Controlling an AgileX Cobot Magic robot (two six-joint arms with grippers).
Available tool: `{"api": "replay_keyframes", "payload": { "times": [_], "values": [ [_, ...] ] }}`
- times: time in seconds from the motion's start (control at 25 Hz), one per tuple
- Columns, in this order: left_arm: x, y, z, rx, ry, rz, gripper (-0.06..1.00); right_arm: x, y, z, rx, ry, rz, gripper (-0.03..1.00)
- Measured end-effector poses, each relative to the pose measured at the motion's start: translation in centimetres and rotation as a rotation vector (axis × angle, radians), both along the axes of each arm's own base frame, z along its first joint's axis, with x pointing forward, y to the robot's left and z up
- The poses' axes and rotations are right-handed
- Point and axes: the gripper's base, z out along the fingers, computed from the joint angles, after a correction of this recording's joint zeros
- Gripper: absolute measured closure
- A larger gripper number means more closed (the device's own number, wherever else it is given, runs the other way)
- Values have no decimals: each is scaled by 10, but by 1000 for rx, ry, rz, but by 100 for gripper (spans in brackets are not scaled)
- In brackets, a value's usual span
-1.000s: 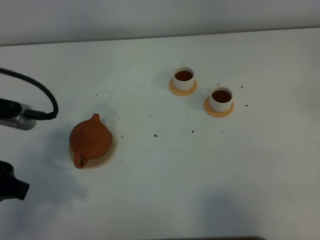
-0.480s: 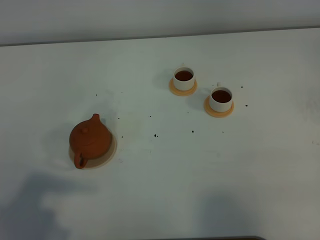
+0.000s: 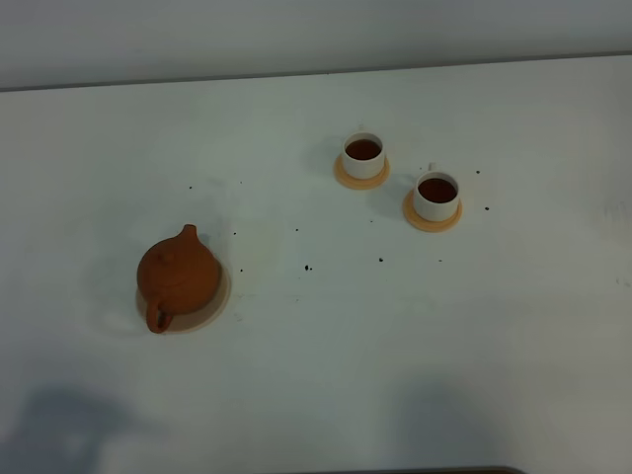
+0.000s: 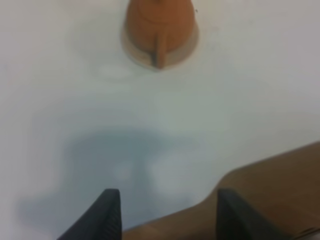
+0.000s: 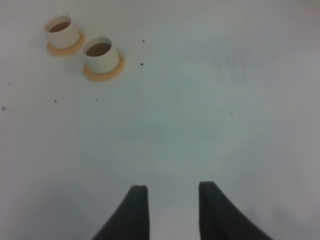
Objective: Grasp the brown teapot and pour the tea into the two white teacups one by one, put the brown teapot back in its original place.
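The brown teapot [image 3: 178, 276] sits upright on its cream mat [image 3: 219, 301] at the left of the table, handle toward the front; the left wrist view shows the teapot [image 4: 159, 22] far off. Two white teacups [image 3: 363, 155] [image 3: 436, 196] stand on orange-tan saucers at the back right, both holding dark tea; the right wrist view shows both cups [image 5: 62, 31] [image 5: 100, 54]. My left gripper [image 4: 165, 215] hangs open and empty over the table's front edge, well back from the teapot. Empty too, my right gripper [image 5: 170, 210] stands open above bare table. Neither arm appears in the exterior high view.
Small dark specks [image 3: 307, 267] dot the white table [image 3: 395, 336] between the teapot and the cups. The table's brown wooden front edge [image 4: 280, 190] runs under my left gripper. A grey wall lies beyond the table's far edge.
The left arm, seen at the left edge one second ago, has drawn back out of the exterior high view; only its shadow remains at the front left. Teapot and cups have not moved.
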Motion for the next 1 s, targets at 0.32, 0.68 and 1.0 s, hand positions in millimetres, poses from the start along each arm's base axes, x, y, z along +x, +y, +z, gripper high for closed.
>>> {"api": "replay_keyframes", "payload": {
  "times": [0.32,0.68,1.0],
  "values": [
    [9,-4,-24,-9,13,-3,51,0,0,0,0,0,0,73],
    [10,-3,-24,2,4,-1,51,0,0,0,0,0,0,73],
    [10,-3,-24,2,4,6,51,0,0,0,0,0,0,73]
  ]
}}
